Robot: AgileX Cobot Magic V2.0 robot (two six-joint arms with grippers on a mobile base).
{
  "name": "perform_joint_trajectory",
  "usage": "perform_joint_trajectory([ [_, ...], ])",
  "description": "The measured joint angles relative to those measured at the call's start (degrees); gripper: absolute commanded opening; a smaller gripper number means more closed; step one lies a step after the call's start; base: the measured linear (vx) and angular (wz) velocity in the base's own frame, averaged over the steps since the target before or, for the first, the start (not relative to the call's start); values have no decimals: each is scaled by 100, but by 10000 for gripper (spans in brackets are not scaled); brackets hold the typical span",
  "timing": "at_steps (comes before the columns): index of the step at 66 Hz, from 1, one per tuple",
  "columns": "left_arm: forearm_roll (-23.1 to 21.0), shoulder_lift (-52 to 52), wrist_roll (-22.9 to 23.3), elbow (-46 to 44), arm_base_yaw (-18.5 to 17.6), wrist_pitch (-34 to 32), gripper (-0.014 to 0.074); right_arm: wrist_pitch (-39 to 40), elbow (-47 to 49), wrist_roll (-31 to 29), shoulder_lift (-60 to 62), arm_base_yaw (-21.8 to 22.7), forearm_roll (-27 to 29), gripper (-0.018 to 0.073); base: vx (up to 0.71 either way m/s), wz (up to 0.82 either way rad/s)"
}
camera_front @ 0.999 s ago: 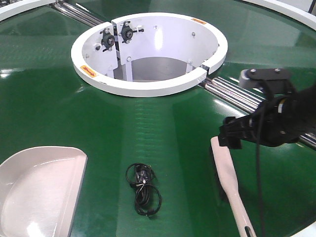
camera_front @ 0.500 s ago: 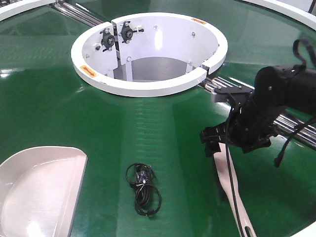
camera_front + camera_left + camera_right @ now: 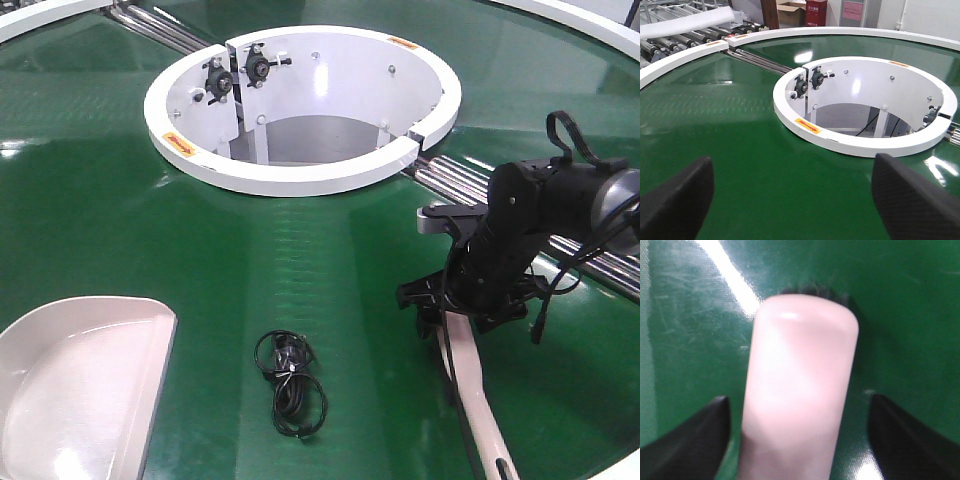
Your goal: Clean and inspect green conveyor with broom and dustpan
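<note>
Here, at the far left, the dustpan [image 3: 75,385] lies flat on the green conveyor [image 3: 120,220], its straight lip turned toward the middle of the belt; no arm is near it. The left gripper [image 3: 795,200] is released: in its wrist view the two dark fingers stand wide apart with only bare belt between them, facing the white ring hub [image 3: 865,145].

A little right of the dustpan, apart from it, lies a coil of black cable [image 3: 290,383], seemingly the debris to be swept. Beyond it sits the hub, with chrome rollers [image 3: 470,190] running out from its right side.

Further right, the broom [image 3: 470,390] lies flat on the belt, head toward the hub, handle running to the lower edge of the front view. The right gripper [image 3: 430,310] hangs low over the head end. Its wrist view shows the pale broom [image 3: 800,390] between the two fingers, with green belt visible on either side and dark bristles [image 3: 812,290] beyond, so the claw straddles the broom without clenching it.

The step in hand looks to be grasping the broom. The next move calls for closing squarely across the flat body, then lifting it level. Sweeping the cable and the inspection are not yet begun.
</note>
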State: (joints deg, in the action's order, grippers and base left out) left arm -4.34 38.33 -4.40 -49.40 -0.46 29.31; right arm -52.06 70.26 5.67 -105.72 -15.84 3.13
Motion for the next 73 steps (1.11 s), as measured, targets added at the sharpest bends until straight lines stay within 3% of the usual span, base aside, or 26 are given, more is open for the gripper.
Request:
perform_joint_trajectory([
  [11, 0, 0, 0, 0, 0, 0, 591, -5, 2, -40, 0, 0, 7, -17, 0, 0],
  [29, 5, 0, 0, 0, 0, 0, 591, -412, 126, -650, 0, 0, 449, -9, 0, 0],
  [52, 22, 0, 0, 0, 0, 2, 591, -1705, 1045, -691, 433, -6, 303, -6, 0, 0],
  [73, 378, 0, 0, 0, 0, 76, 591, -1803, 1096, -686, 501, -6, 231, -6, 0, 0],
])
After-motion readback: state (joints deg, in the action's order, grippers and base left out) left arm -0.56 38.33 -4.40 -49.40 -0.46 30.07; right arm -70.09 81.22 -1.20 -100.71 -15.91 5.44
